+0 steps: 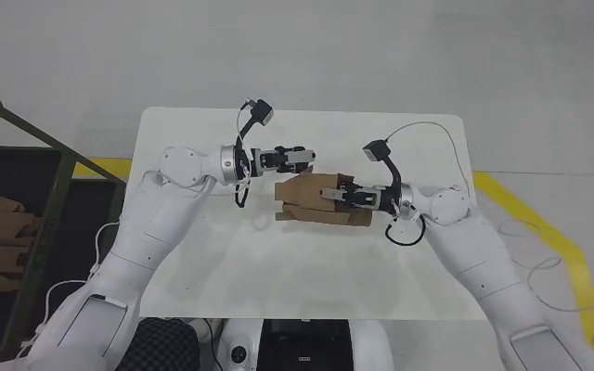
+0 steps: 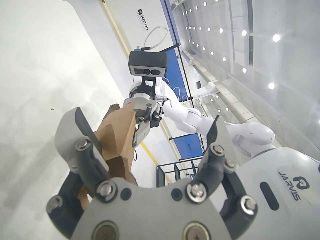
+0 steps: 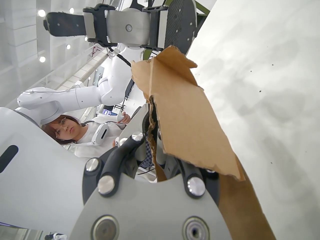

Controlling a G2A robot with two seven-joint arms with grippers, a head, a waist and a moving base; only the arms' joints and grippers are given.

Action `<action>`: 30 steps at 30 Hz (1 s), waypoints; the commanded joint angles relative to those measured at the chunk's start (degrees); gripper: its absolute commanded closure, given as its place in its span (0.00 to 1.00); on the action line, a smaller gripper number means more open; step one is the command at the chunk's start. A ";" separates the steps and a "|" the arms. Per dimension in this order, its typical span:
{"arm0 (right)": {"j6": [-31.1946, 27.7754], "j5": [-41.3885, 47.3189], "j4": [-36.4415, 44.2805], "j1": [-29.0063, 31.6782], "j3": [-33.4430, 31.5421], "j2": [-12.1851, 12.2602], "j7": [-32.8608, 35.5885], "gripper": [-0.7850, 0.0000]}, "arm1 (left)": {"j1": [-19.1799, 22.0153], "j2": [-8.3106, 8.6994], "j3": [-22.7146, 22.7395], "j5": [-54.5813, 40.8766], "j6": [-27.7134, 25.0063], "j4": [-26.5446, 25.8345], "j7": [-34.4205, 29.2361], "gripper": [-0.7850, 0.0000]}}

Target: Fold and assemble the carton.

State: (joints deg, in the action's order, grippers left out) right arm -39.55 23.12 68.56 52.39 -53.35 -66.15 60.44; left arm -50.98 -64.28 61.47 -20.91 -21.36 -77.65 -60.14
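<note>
While the half-folded carton (image 1: 311,199) is held in the air above the table's middle, the right gripper (image 1: 327,194) is clamped on one panel, likely to steady it. The left gripper (image 1: 304,158), fingers spread wide, sits just beside the carton's far flap, seemingly ready to fold it.

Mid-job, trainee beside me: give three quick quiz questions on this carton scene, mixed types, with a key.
1. True or false: the left gripper is shut on the carton.
2. Which gripper holds the carton? A) left B) right C) neither
3. Fill in: the carton is over a white ____.
Key: 1 false, it is open. 2 B, the right gripper. 3 table.
</note>
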 commanded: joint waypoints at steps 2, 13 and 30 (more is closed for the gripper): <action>-0.37 1.25 -0.60 -0.30 -0.29 -0.10 -0.18 1.00 | 0.10 0.09 0.58 -0.01 -0.07 0.56 0.22 0.00; -0.76 2.86 -2.87 -1.41 -3.13 0.18 -1.24 1.00 | -2.08 0.23 0.43 2.19 0.80 -3.67 1.88 0.00; 0.59 3.64 -2.95 -1.16 -5.83 0.36 -3.88 1.00 | -3.10 0.11 -0.28 1.20 1.25 -4.54 0.94 0.00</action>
State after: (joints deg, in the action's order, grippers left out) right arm -39.06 26.78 65.63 51.27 -59.16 -65.76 56.66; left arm -54.02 -64.16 61.20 -19.62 -20.06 -82.13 -59.19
